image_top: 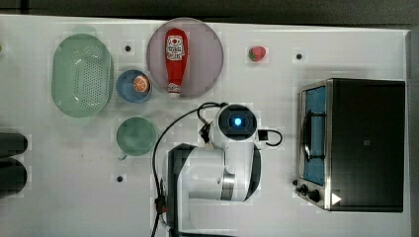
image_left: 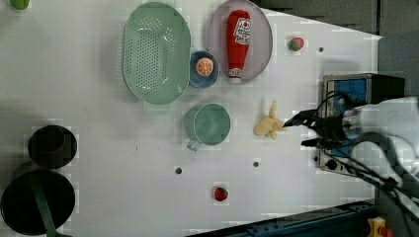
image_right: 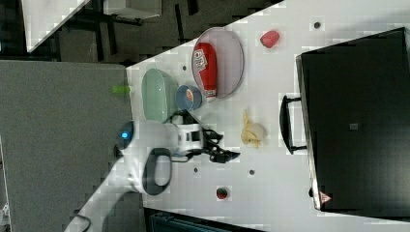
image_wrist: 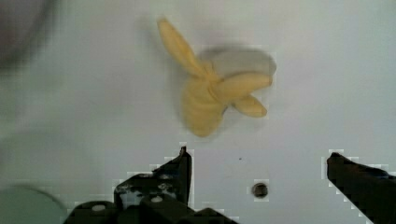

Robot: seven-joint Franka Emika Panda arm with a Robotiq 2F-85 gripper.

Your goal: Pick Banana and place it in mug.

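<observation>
Gripper (image_wrist: 257, 161) open, fingers wide apart, above the table (image_left: 99, 197) just beside the banana (image_left: 267, 126), not touching it. Banana lying near the mug (image_left: 211, 124), apart from it.

My arm extends over the table, wrist pitched downward. My gripper (image_wrist: 257, 161) hangs above the surface, fingers (image_wrist: 180, 170) spread wide apart, holding nothing.

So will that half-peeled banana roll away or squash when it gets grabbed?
Probably not roll: the banana lies with its peel flaps splayed on the table. The lumpy shape suggests a light toy, so it may skid. The thin flaps look bendy and might slip from the open gripper.
</observation>
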